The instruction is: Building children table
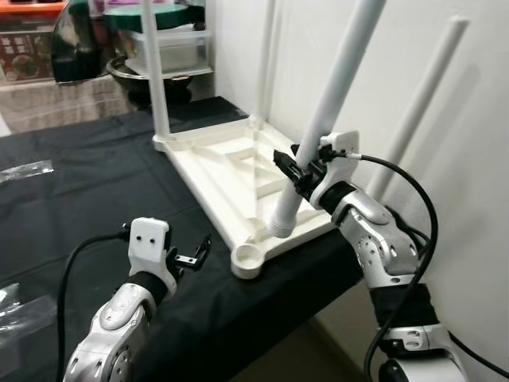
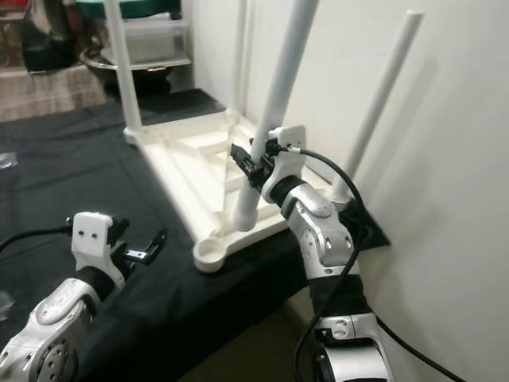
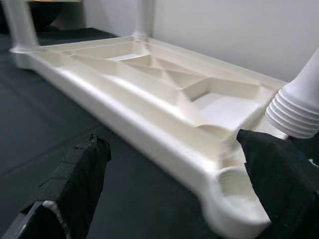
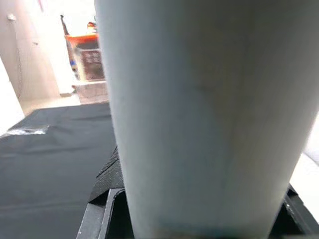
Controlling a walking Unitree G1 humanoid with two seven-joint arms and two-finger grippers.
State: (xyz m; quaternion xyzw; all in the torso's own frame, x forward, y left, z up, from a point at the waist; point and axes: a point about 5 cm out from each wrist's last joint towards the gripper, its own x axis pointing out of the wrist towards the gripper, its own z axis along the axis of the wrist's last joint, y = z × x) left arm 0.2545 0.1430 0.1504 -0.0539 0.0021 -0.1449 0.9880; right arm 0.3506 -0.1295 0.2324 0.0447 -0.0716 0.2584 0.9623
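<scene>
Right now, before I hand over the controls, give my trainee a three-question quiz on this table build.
1. True or false: the right gripper is shut on the loose leg.
2. How many legs already stand in the tabletop's corner sockets? A) one B) two C) three
3. Fill in: the threaded end of the loose leg hangs near the ___ corner socket, just ahead of the left gripper.

Key: 1 true. 2 C, three: back left, far corner and the one by the wall. 3 empty.
</scene>
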